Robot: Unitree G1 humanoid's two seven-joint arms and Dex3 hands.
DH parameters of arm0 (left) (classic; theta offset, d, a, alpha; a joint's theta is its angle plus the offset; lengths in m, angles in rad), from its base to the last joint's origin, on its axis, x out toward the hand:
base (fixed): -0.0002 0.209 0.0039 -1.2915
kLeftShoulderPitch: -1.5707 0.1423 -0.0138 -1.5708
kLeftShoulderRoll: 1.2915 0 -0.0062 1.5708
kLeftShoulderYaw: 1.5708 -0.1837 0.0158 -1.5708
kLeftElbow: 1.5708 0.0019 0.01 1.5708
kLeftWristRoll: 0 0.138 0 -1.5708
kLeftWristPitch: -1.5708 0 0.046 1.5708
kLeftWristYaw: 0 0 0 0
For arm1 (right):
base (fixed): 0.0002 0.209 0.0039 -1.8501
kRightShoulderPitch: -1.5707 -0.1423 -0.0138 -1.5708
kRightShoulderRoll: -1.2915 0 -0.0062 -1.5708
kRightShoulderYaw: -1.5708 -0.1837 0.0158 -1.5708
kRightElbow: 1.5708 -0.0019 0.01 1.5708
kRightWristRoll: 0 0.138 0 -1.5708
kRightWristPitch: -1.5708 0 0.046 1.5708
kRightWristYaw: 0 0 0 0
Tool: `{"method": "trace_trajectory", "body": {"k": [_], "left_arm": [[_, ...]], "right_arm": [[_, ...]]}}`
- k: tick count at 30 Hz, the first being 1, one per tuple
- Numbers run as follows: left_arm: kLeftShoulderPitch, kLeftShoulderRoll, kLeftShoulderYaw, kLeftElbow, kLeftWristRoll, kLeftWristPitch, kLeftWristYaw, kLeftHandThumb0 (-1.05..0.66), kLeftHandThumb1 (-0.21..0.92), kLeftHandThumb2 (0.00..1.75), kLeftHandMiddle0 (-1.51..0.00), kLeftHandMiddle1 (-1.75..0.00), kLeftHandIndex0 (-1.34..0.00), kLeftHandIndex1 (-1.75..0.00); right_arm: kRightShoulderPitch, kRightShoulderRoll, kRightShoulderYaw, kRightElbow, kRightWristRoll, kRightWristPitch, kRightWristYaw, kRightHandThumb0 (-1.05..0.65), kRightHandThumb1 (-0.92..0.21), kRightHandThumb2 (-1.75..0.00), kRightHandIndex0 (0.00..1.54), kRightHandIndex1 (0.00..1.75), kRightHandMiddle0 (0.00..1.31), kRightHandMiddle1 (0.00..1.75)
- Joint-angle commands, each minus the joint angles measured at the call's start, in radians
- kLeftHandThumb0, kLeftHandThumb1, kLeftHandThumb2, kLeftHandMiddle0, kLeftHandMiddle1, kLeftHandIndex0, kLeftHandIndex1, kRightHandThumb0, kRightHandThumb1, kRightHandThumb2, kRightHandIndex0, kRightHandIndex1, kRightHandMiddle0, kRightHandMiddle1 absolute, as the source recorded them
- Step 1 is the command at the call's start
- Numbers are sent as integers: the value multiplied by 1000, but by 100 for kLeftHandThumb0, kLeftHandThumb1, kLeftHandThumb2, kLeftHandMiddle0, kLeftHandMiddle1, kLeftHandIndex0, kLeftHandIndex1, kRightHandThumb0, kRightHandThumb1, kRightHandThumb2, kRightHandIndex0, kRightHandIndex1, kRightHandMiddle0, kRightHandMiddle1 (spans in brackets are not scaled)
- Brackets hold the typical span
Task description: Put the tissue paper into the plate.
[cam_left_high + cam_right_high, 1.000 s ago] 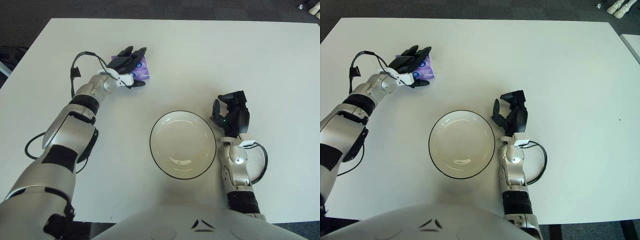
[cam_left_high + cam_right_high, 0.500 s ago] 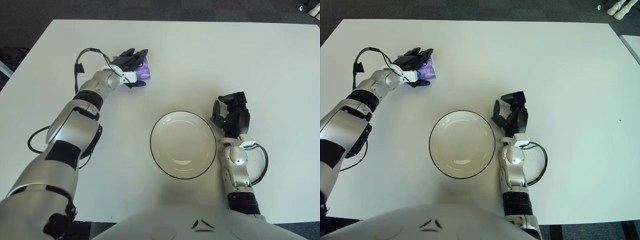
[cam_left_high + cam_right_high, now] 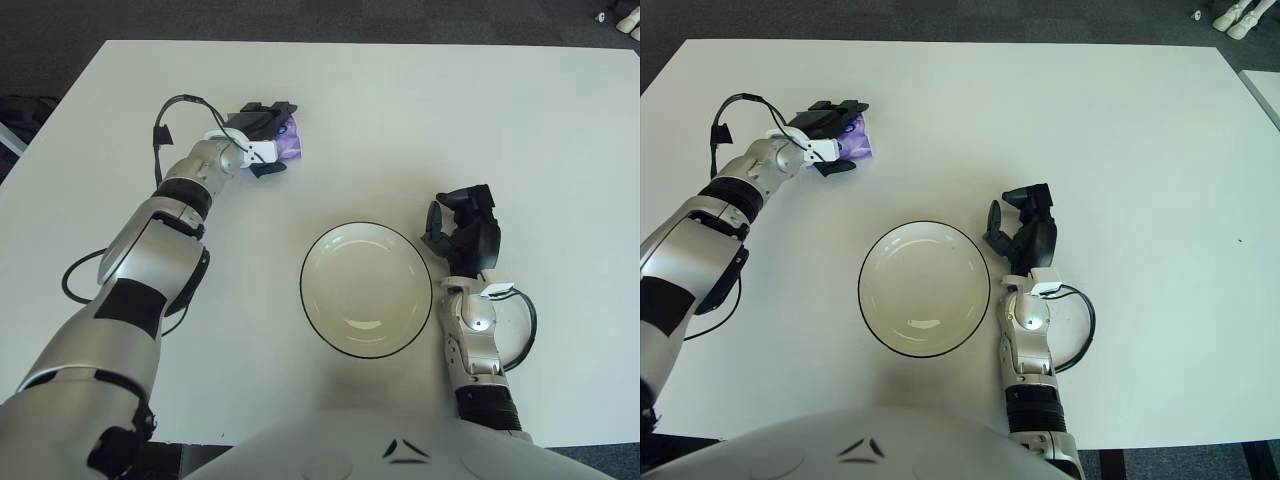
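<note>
Left robot hand (image 3: pixel 262 137) closes its fingers around the purple tissue pack (image 3: pixel 287 147), ready for lifting toward the plate (image 3: pixel 366 289); right robot hand (image 3: pixel 462 230) idles beside it, loosely curled, empty.

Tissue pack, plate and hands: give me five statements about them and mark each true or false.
1. The tissue pack lies in the plate. False: it is on the table, up and left of the plate.
2. The left hand is at the tissue pack, fingers over it. True.
3. The plate has nothing in it. True.
4. The right hand holds the plate's rim. False: it shows beside the plate on its right and holds nothing.
5. The tissue pack is green. False: it is purple.
</note>
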Motion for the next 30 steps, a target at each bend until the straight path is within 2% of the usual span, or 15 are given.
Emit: {"method": "trace_trajectory", "body": {"k": [1, 5, 10, 11, 12, 13, 16, 19, 28, 29, 30], "left_arm": [[140, -47, -34, 64, 18, 9, -89, -44, 8, 129, -1, -162, 0, -157], [142, -48, -30, 67, 6, 11, -95, -40, 7, 131, -8, -171, 0, -170], [146, -50, -19, 70, -15, 10, -105, -34, 10, 132, -39, -174, -3, -174], [148, -50, -16, 71, -19, 9, -107, -33, 10, 132, -41, -174, -4, -174], [148, -51, -14, 71, -21, 8, -108, -5, 17, 132, -48, -174, -5, -174], [149, -51, -14, 71, -22, 8, -108, 14, 22, 132, -53, -174, -5, -174], [156, -51, -6, 75, -36, 3, -108, 37, 24, 137, -61, -175, -7, -175], [163, -49, -1, 77, -47, -11, -103, 47, 20, 144, -68, -175, -11, -175], [176, -42, -8, 80, -41, -13, -57, 54, 14, 152, -75, -175, -24, -175], [177, -42, -7, 80, -43, -10, -49, 34, 11, 156, -78, -175, -36, -173], [180, -42, -3, 80, -46, -7, -40, 27, 9, 157, -80, -175, -40, -173]], "right_arm": [[65, 35, -11, 40, 11, 29, -9, -41, -57, -100, 60, 146, 41, 175], [66, 34, -11, 38, 10, 38, -11, -41, -56, -103, 60, 146, 42, 175], [68, 32, -13, 38, 19, 37, -5, -41, -55, -104, 60, 147, 43, 175], [68, 33, -13, 38, 20, 36, -5, -41, -55, -104, 60, 147, 43, 175], [68, 33, -13, 38, 20, 35, -5, -41, -54, -104, 60, 148, 43, 175], [68, 33, -13, 38, 20, 35, -5, -41, -54, -104, 60, 148, 43, 175], [67, 33, -15, 43, 18, 26, -6, -41, -54, -104, 60, 149, 43, 175], [69, 34, -15, 46, 21, 20, -5, -41, -54, -105, 61, 149, 44, 175], [74, 35, -16, 40, 28, 25, -1, -41, -53, -105, 61, 149, 44, 175], [75, 35, -16, 39, 27, 27, -1, -41, -53, -105, 61, 149, 44, 175], [75, 35, -16, 38, 25, 28, -3, -41, -53, -105, 61, 150, 44, 175]]}}
